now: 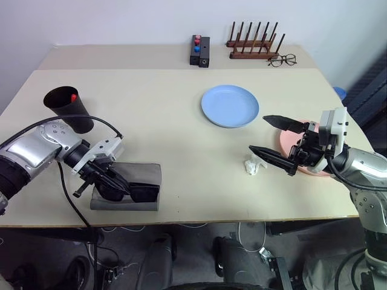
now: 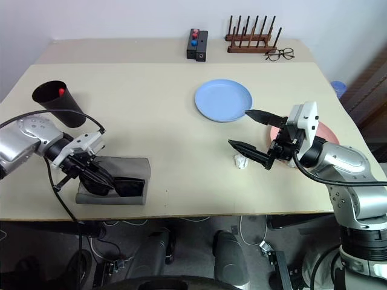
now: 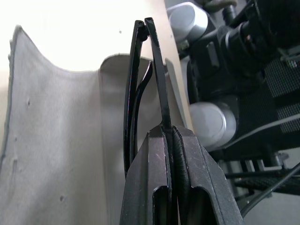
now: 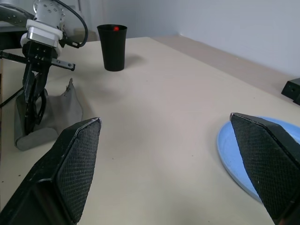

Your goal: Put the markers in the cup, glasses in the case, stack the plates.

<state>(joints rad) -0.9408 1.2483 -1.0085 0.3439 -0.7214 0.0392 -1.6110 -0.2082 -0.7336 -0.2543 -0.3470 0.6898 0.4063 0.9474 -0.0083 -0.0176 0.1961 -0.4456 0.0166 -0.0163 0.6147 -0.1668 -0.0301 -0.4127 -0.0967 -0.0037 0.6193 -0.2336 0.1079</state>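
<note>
The black sunglasses (image 1: 136,193) are pinched by the closed left pincer (image 1: 107,181) over the open grey case (image 1: 130,188) at the desk's (image 1: 163,127) near left edge. In the left wrist view the folded temples (image 3: 140,89) are seen edge-on between the fingers (image 3: 154,187). The right pincer (image 1: 275,142) is held wide open and empty beside the pink plate (image 1: 284,142); a red marker tip (image 4: 115,28) is seen in the black cup (image 4: 112,47) from the right wrist, with the blue plate (image 1: 230,106) lying apart.

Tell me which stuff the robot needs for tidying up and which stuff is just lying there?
Needed: black cup with a red-capped marker inside, sunglasses, grey case, light blue plate, pink plate.

Just lying there: wire-framed spectacles, wooden rack, black box with red and blue buttons, crumpled white scrap.
</note>
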